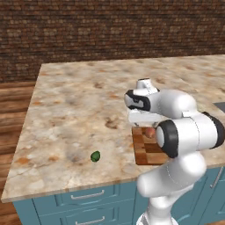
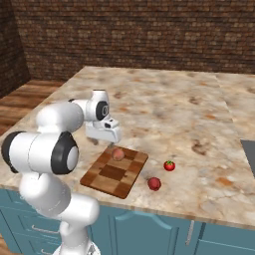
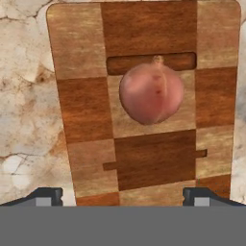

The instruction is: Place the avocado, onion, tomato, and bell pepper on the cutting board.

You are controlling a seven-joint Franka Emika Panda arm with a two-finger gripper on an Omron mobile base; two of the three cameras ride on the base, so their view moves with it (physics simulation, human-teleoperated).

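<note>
The fingers (image 3: 123,194) were spread wide and held nothing, hovering above the near end of the board (image 3: 86,110) and looking straight down on it. That open, raised pose fit a hand that had no load, probably clear of the board so as not to knock what lay there.

Just ahead of the fingers, near the board's middle, sat the onion (image 3: 151,94), resting on the wood and apart from both tips. It lay well inside the edges, likely so it would not roll off and so room stayed for 3 more items.

Farther off, on the worktop (image 2: 174,109) beyond the board's right edge, a dark red ball (image 2: 154,184) lay just beside the board and the tomato (image 2: 169,166) a little past it. Both were off the wood, so they still needed moving.

Well away to the fingers' other side, near the worktop's front edge, lay the avocado (image 1: 95,156), alone and far from the board (image 1: 147,151). By my reading, 1 of 4 items was placed.
</note>
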